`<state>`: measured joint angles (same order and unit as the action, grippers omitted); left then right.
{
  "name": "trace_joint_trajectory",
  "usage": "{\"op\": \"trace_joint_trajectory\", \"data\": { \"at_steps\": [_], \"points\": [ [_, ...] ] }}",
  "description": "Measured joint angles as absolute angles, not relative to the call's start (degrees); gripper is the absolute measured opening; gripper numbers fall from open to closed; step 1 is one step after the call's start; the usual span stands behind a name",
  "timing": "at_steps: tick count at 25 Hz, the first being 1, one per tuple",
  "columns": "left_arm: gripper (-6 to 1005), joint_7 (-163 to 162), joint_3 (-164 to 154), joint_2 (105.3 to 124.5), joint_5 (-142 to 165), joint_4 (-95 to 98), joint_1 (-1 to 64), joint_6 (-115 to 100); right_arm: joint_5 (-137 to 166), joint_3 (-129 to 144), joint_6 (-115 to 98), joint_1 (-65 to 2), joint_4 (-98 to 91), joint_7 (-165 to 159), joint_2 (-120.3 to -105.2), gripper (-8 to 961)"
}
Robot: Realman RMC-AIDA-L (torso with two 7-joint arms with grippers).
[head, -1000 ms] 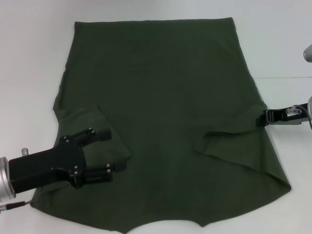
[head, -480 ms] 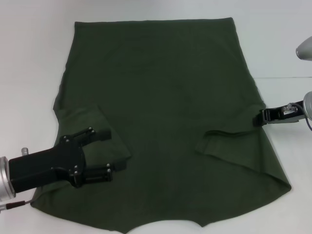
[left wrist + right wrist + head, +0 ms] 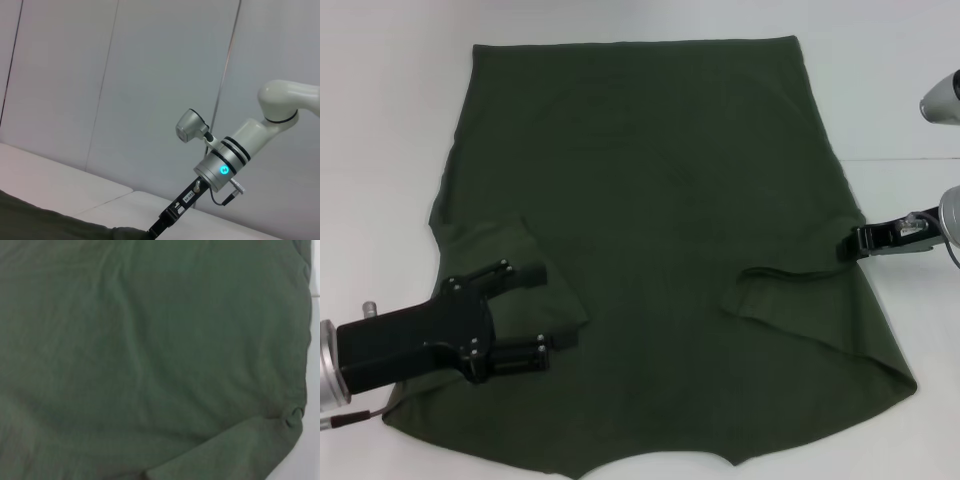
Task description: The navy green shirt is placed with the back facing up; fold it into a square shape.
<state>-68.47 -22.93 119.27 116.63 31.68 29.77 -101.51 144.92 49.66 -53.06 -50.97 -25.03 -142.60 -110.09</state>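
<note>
Now my left gripper point(image 3: 552, 308) reaches low across the navy green shirt point(image 3: 660, 200) spread on the table point(image 3: 380, 120), fingers apart over the folded sleeve; my right gripper point(image 3: 855, 243) seemingly pinches its edge.

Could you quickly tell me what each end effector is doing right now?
Left end effector: open, over the navy green shirt and its folded-in sleeve.
Right end effector: at the shirt's right edge; state cannot be told.

The navy green shirt point(image 3: 660, 220) is a plain dark olive green with no pattern on the side showing. It lies on a white bench point(image 3: 380, 120). The left gripper point(image 3: 535, 310) is matte black, and the right gripper point(image 3: 860, 242) is black on a silver-white arm.
</note>
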Motion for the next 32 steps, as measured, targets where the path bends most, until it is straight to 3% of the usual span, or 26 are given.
{"op": "trace_joint_trajectory", "data": {
  "at_steps": [21, 32],
  "points": [
    [947, -68.41, -22.94, 119.26, 116.63, 31.74, 29.56, -101.51, 145.1, 49.66, -56.13, -51.37, -27.11, -144.27, -109.71, 161],
    [948, -68.23, -22.94, 119.26, 116.63, 31.65, 29.22, -101.93, 142.59, 48.98, -53.97, -51.05, -27.16, -143.99, -110.88, 154]
  ]
}}
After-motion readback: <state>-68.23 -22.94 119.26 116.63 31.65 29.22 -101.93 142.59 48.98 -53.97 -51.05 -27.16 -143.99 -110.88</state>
